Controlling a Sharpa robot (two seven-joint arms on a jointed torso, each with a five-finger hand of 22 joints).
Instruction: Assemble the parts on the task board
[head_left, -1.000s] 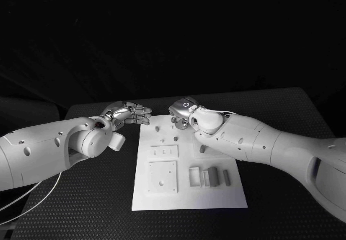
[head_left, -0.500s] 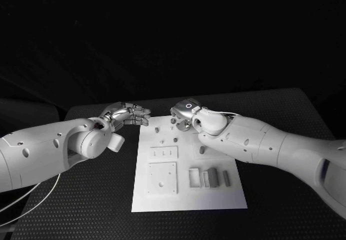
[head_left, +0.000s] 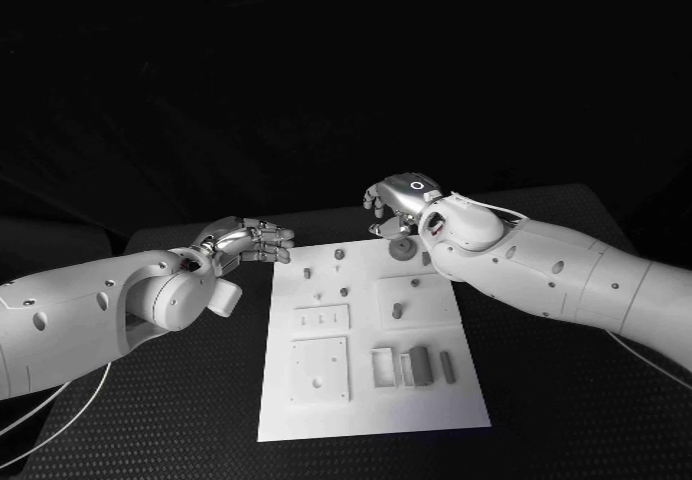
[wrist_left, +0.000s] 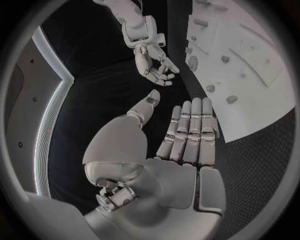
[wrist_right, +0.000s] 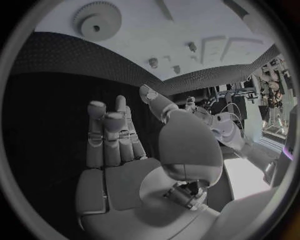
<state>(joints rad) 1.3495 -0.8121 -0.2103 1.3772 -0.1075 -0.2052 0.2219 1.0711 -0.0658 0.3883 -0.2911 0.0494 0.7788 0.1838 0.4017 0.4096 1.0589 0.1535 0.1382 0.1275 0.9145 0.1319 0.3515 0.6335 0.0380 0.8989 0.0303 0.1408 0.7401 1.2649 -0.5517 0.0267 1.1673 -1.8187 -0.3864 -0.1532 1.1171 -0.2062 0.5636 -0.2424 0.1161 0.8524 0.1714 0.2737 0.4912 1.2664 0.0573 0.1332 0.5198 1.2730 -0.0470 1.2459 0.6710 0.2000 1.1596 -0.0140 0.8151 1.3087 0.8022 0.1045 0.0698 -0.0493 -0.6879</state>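
Task board: white plate lying flat at the middle of the black table, long side running away from the robot.
Parts on board: a toothed gear lies at the far edge, just beside the right hand; small pegs stand across the far half; a group of open rectangular trays and lying rounded bars sits in the near right portion.
Board fixtures: a square raised plate at near left and a smaller slotted plate beyond it.
Left hand: off the board's far left corner, over the table; fingers extended side by side, thumb apart, nothing held.
Right hand: beyond the board's far edge, above the gear; fingers loosely extended, palm bare, nothing held.
Contact: neither hand touches the board or any part.
Gear, right wrist view: flat on the board, well apart from the fingertips.
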